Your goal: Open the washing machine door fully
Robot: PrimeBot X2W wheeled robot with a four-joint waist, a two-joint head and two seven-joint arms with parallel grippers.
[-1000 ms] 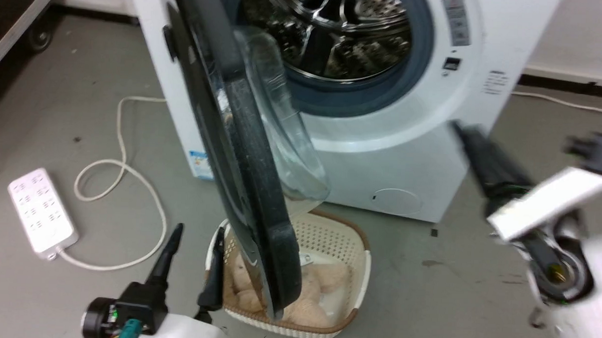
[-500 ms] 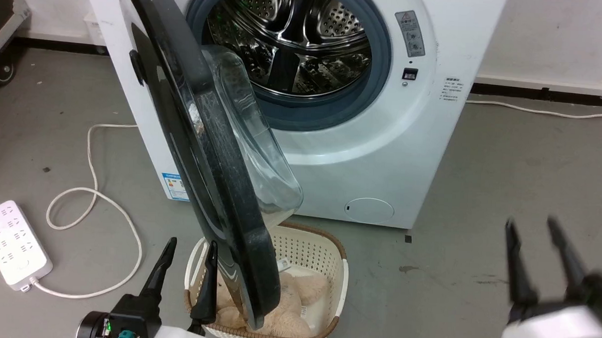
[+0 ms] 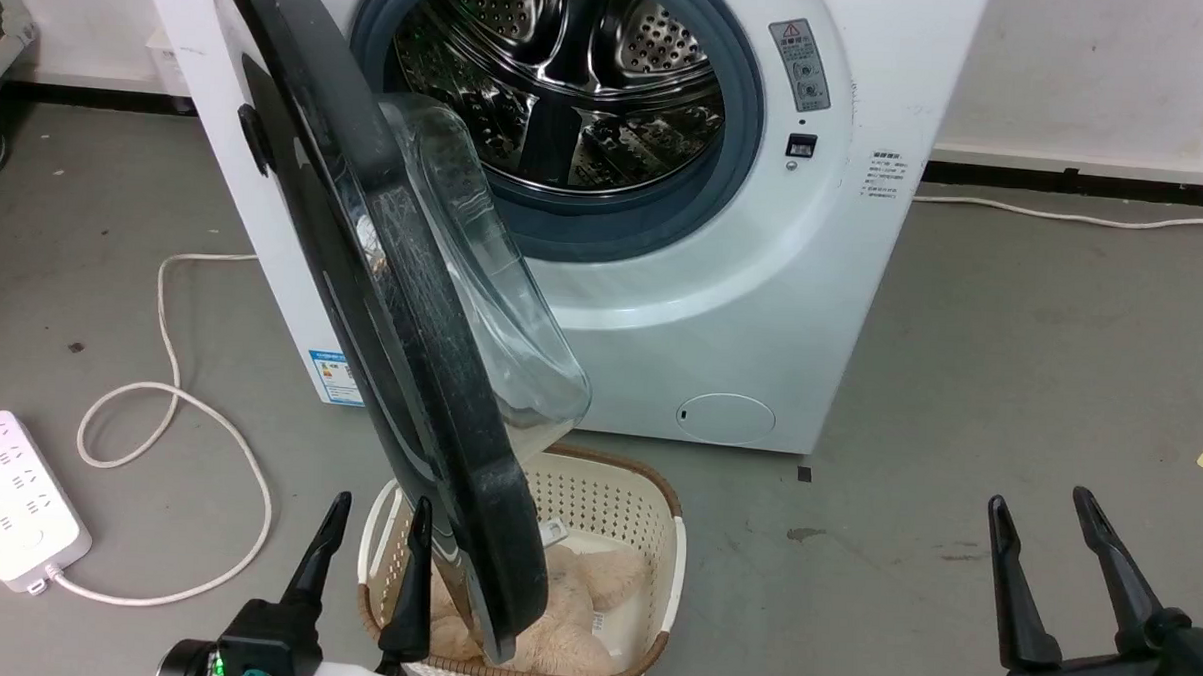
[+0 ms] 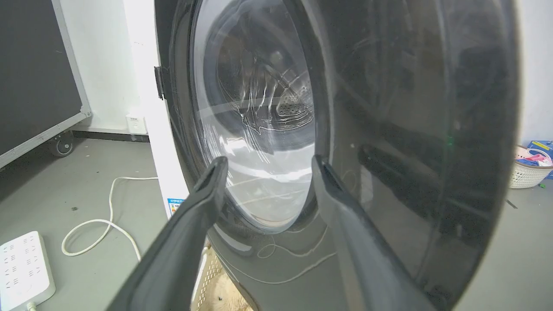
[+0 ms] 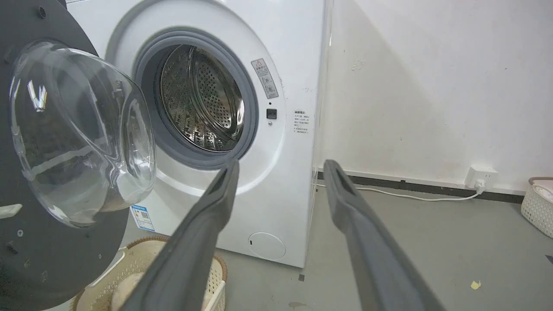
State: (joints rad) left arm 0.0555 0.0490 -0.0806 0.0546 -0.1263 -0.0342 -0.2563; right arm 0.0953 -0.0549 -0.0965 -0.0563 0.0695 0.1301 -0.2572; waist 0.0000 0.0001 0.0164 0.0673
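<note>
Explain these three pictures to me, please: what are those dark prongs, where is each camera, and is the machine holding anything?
The prongs are the fingers of a two-armed wheeled robot. One camera sits on its head and looks down; there the left gripper shows at the lower left and the right gripper at the lower right. The other two cameras sit on the wrists and look along each gripper's own fingers. Both grippers are open and hold nothing. Before the robot stands a white washing machine with its round black washing machine door swung out, so the steel drum shows. On the grey floor under the door sits a basket with something beige and fluffy in it; a white power strip lies to the left.
</note>
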